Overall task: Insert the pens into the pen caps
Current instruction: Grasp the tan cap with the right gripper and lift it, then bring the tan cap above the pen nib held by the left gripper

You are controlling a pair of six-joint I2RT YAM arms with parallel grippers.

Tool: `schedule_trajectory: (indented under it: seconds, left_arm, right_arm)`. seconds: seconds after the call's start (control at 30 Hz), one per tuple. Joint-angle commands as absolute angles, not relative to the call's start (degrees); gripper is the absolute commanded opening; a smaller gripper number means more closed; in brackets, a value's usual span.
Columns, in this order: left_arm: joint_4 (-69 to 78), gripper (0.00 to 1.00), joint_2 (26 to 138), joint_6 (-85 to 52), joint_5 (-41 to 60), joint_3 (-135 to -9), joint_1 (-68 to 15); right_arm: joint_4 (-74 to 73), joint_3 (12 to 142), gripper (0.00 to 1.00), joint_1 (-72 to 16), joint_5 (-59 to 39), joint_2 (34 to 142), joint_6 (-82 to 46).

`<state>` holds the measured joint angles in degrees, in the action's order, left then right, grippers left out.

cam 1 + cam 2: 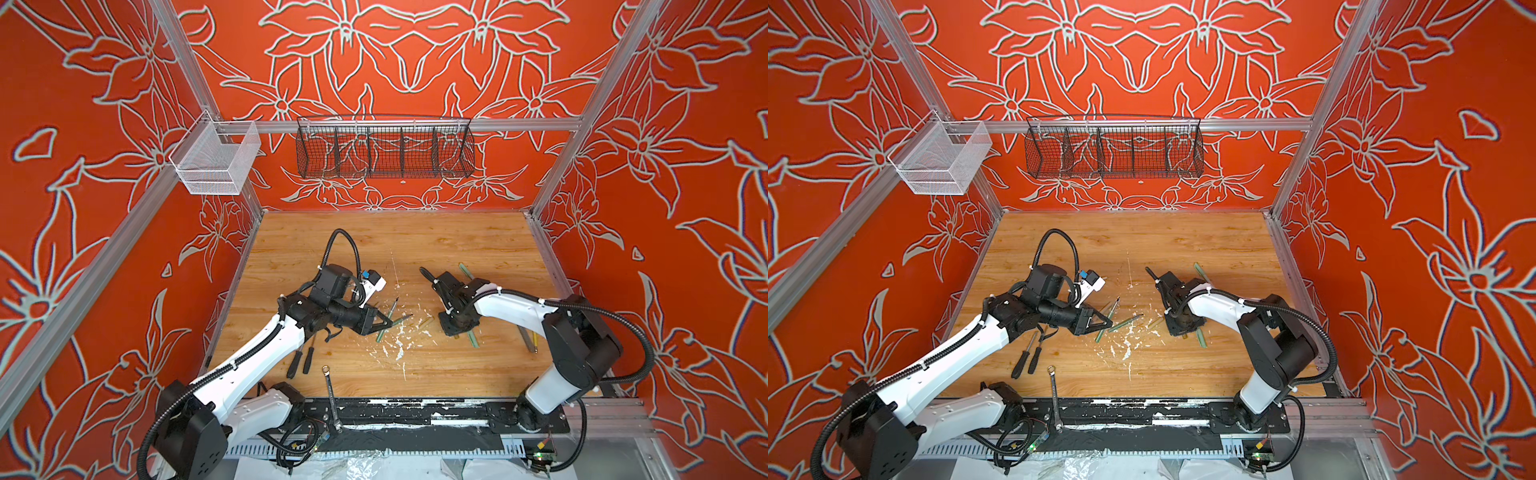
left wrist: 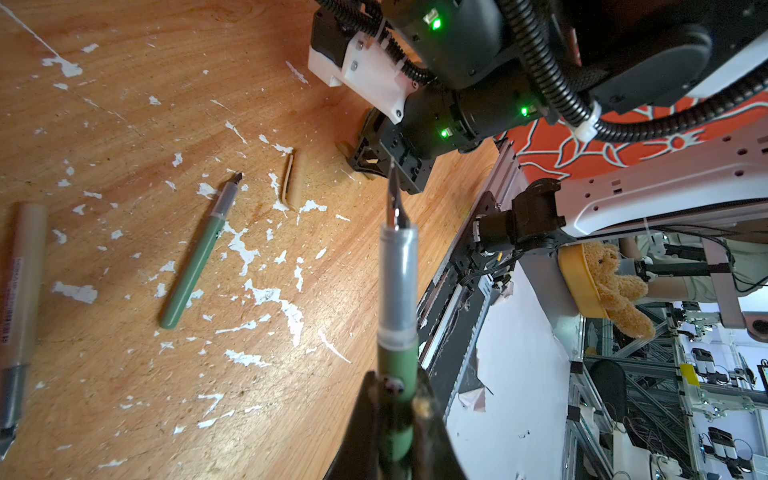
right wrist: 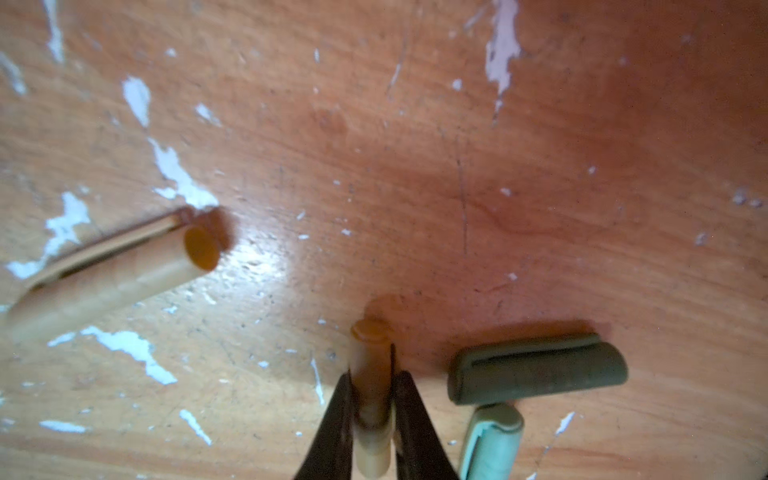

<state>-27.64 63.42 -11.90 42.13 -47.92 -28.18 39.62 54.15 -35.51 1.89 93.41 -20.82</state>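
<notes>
None capped yet, seemingly. Left hand (image 2: 395, 390) clamped on green pen (image 2: 397, 291), nib out, above desk (image 1: 457, 241) middle. Right hand (image 3: 373, 378) closed around beige cap (image 3: 370, 357), just right of middle. Loose: second green pen (image 2: 195, 266), olive cap (image 3: 536, 370).

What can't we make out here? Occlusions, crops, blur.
Right wrist view: beige cap in the right hand, rear cut off by the picture edge; blur leaves open end unclear.
Same view: pale green cap, cropped by the edge.
Both top views: right hand's grip, hidden under its own wrist.
Left wrist view: beige pen, cropped by the edge; print too small.
Same view: green pen in the left hand, rear hidden by its fingers.
</notes>
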Motion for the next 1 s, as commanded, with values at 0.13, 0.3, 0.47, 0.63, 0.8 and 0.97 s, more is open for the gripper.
schedule_trajectory:
  seconds: [0.13, 0.3, 0.47, 0.63, 0.8, 0.97]
  left_arm:
    - [-27.6, 0.00, 64.2, -11.0, 43.3, -49.3, -28.9]
    - [-26.5, 0.00, 64.6, -12.3, 42.0, -48.7, -29.8]
    - [-21.3, 0.00, 66.2, -16.2, 41.6, -46.6, -31.9]
    - [-11.0, 0.00, 68.8, -20.5, 41.7, -42.1, -34.3]
    - [-3.3, 0.00, 72.9, -20.8, 42.2, -39.7, -35.5]
    - [4.3, 0.00, 77.0, -21.1, 43.0, -37.2, -35.5]
  right_arm:
    - [36.5, 56.1, 0.16, -36.0, -2.9, 92.9, -21.3]
    - [31.5, 55.4, 0.16, -36.1, -8.2, 90.2, -20.5]
    - [27.8, 54.8, 0.16, -35.9, -10.8, 85.6, -20.3]
    - [26.7, 55.7, 0.16, -36.0, -12.0, 83.5, -21.1]
    - [22.2, 56.2, 0.16, -35.9, -14.0, 80.3, -25.7]
    - [17.2, 55.8, 0.16, -36.0, -13.8, 78.5, -32.8]
